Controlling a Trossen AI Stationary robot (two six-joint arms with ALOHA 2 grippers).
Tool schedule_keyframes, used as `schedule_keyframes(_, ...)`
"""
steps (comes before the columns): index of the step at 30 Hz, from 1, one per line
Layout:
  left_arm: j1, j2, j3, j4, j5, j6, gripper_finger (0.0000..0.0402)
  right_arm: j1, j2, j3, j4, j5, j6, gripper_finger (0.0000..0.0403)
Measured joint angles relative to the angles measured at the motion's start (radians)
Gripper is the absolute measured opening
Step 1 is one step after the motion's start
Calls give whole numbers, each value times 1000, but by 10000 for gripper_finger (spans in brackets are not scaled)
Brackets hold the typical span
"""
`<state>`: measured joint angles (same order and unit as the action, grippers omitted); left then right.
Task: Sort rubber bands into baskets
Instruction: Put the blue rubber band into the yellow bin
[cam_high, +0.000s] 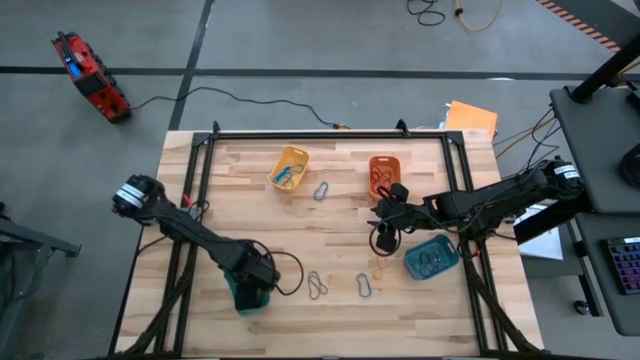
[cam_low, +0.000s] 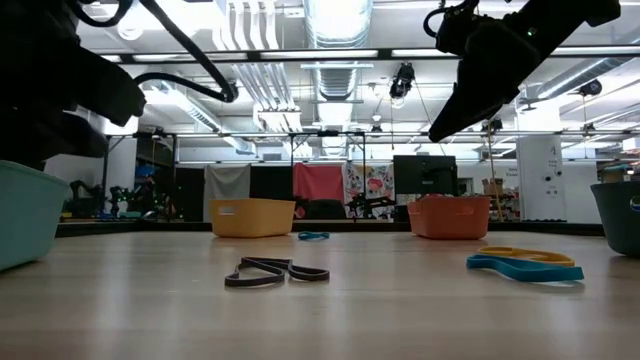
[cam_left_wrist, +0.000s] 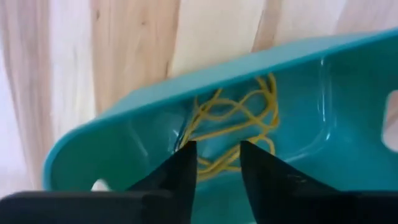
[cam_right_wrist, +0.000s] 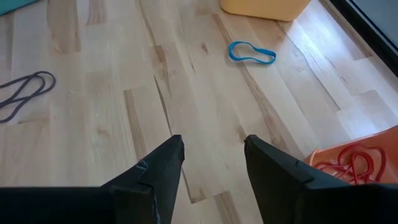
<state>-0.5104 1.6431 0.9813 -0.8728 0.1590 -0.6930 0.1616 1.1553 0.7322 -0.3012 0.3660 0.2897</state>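
My left gripper (cam_high: 258, 282) is open and points down into the teal-green basket (cam_high: 247, 298) at the table's near left. In the left wrist view its fingers (cam_left_wrist: 184, 171) stand above several yellow rubber bands (cam_left_wrist: 239, 121) lying on the basket's floor (cam_left_wrist: 298, 106). My right gripper (cam_high: 388, 208) is open and empty, above bare wood just near of the orange basket (cam_high: 383, 174), which holds red bands (cam_right_wrist: 348, 160). The yellow basket (cam_high: 290, 167) holds blue bands. The blue-teal basket (cam_high: 432, 258) stands at the near right.
Loose bands lie on the table: a blue one (cam_right_wrist: 252, 53) near the yellow basket, a grey one (cam_high: 317, 285), a blue one (cam_high: 364, 285) and a yellow one (cam_high: 378, 268) toward the near edge. A black cable loop (cam_high: 384, 240) hangs under my right arm.
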Motion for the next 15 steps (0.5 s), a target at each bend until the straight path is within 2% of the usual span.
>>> schedule_keyframes(7, 0, -49, 0, -30, 15, 12, 167, 0, 0, 0, 0, 0, 0, 171)
schedule_keyframes(15, 0, -125, 0, -82, 15, 1, 176, 0, 0, 0, 0, 0, 0, 174)
